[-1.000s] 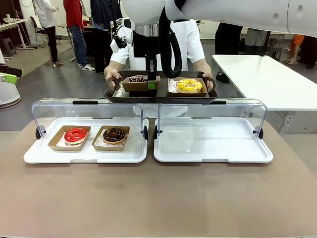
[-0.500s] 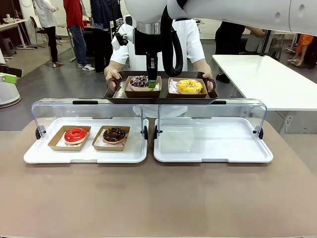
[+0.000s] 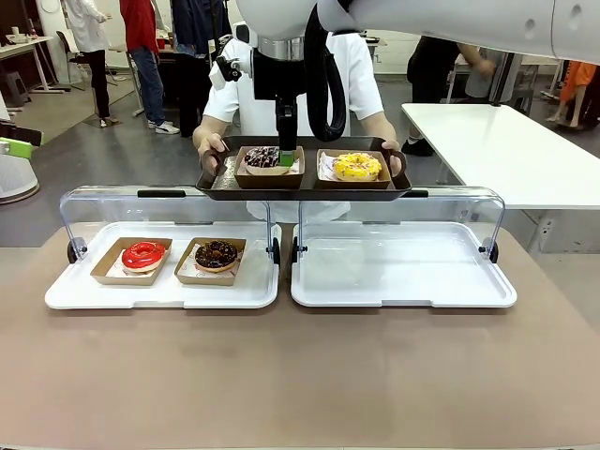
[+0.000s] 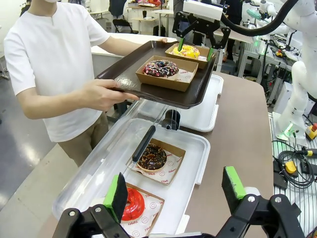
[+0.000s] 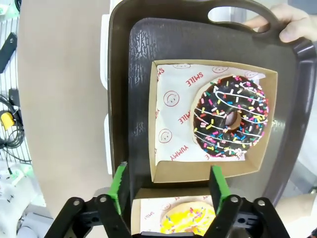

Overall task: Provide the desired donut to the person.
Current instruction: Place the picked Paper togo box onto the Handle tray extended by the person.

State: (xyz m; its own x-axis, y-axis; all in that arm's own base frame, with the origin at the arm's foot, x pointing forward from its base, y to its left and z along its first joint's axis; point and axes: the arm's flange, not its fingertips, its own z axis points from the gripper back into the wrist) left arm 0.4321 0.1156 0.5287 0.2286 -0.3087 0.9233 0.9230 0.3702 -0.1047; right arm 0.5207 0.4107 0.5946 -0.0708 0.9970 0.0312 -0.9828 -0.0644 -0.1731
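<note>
- Delivery looks all but done: the chocolate-iced ring donut with coloured sprinkles (image 5: 230,120), in its brown cardboard tray, sits on the dark brown plastic serving tray (image 3: 303,183) held by the person in a white short-sleeved shirt (image 4: 59,59), upper centre of the front view.
- A yellow-iced donut (image 3: 356,165) sits beside it on the same tray.
- Right gripper (image 5: 166,184): jaws spread apart, holding nothing, green pads straddling the near wall of the cardboard tray; whether they touch it I cannot tell.
- Next move, as I judge it: lift straight up clear of the cardboard, then draw back.
- Left gripper (image 4: 176,191): jaws wide open and empty, raised off to the left of the white lidded display tray (image 4: 198,163) on the table, lower frame.
</note>
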